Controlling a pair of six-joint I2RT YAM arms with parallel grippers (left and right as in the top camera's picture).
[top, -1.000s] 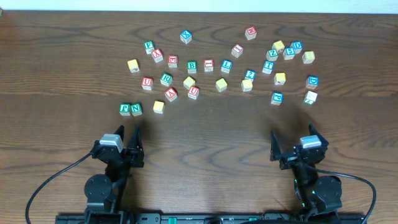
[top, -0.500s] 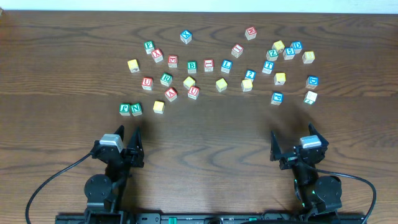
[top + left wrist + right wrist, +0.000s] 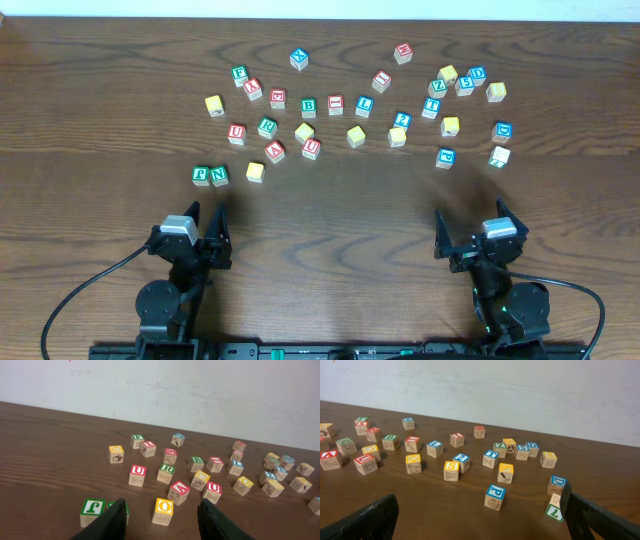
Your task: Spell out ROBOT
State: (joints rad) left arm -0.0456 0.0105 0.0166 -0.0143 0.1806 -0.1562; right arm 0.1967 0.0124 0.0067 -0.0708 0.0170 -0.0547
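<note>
Now, nothing held at six o'clock.
Left gripper point(image 3: 207, 212) half-parted, right gripper point(image 3: 469, 212) wide; green R cube point(image 3: 267, 127) toward eleven.

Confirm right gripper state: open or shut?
Open. The right gripper has its fingers wide apart at the wrist view's edges, nothing held between them.
</note>
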